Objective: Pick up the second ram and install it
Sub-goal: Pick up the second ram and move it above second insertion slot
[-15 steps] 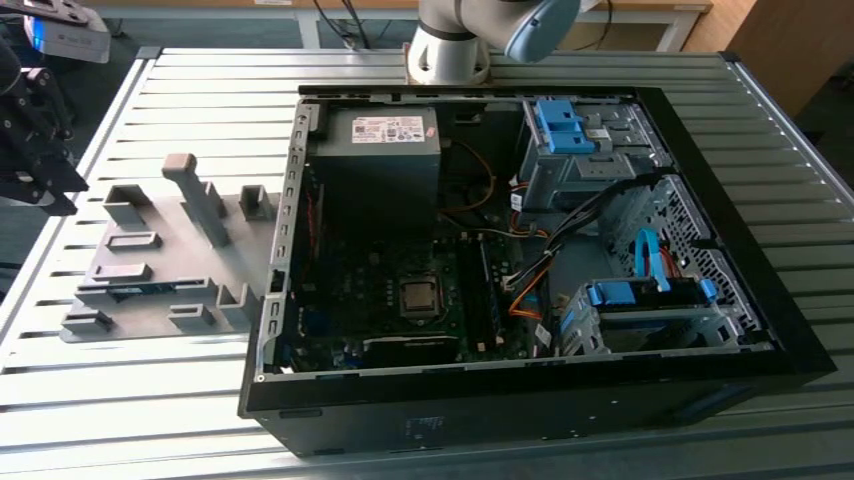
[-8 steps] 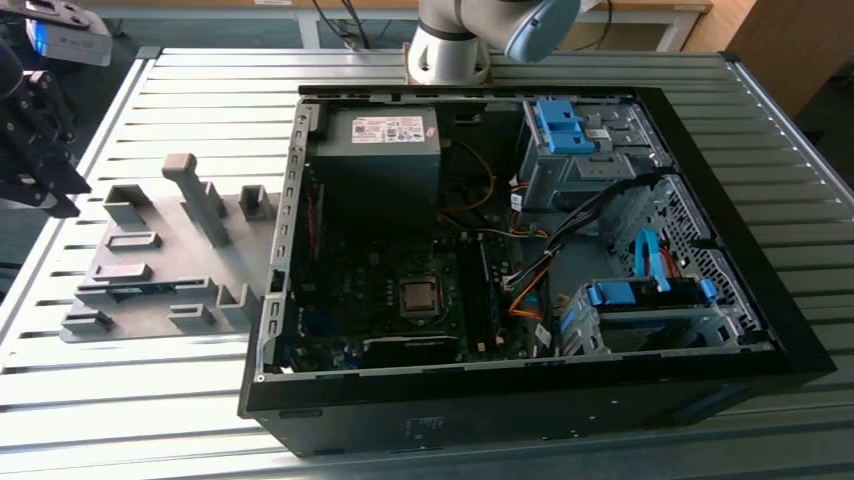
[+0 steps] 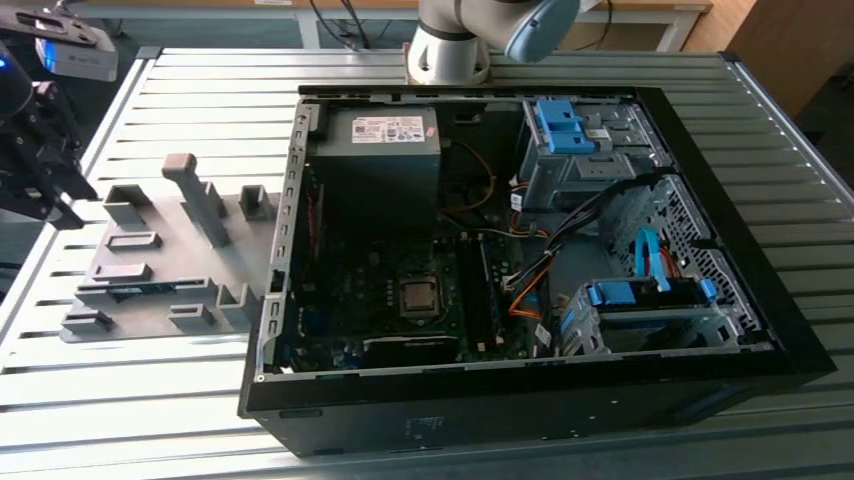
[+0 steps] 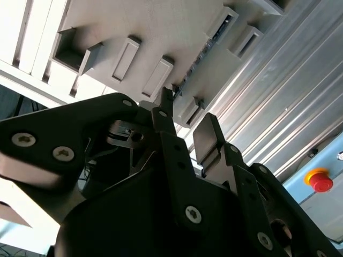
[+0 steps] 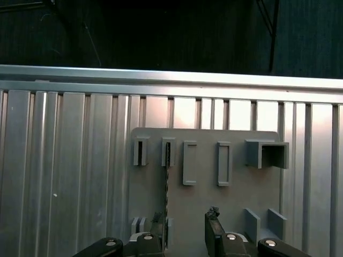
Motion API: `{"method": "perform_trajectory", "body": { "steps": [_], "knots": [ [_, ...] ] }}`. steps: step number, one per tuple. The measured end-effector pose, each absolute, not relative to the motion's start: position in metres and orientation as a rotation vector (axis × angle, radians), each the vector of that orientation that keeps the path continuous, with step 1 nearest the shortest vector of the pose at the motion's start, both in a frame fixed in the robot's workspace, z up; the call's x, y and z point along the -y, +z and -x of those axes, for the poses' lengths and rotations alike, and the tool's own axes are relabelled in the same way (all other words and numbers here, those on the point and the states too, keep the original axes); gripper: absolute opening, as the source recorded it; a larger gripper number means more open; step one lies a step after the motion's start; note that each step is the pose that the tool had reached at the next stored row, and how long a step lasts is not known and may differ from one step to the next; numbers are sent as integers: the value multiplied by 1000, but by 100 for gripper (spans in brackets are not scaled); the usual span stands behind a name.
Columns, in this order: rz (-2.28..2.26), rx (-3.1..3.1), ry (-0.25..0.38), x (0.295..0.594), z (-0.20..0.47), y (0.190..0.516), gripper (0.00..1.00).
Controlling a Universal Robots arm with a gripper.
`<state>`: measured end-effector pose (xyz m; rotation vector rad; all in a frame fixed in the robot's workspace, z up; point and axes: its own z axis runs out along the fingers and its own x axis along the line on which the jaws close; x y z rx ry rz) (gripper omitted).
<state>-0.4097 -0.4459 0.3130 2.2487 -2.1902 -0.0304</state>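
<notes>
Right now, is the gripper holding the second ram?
No, in the exterior view the second ram sits in the grey holder plate, apart from the open gripper.

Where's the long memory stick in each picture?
Exterior view: the ram stick lies in the grey holder plate, at the exterior view's left.
Second wrist view: the stick, a dark strip across the plate.
First wrist view: the stick, a thin edge-on line on the plate.
Shared landmark: the grey holder plate.

The white label (image 3: 386,129) bears print too small to read.
</notes>
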Motion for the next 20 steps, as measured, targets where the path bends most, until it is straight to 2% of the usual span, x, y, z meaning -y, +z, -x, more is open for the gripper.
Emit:
{"method": "perform_trajectory", "body": {
  "steps": [12, 14, 15, 20],
  "knots": [
    [-2212, 2227, -30, 446, 411, 293, 43],
    [-2212, 2227, -30, 446, 411, 290, 42],
    [-2212, 2227, -30, 446, 411, 289, 35],
    [-2212, 2227, -30, 446, 412, 280, 35]
  ]
}}
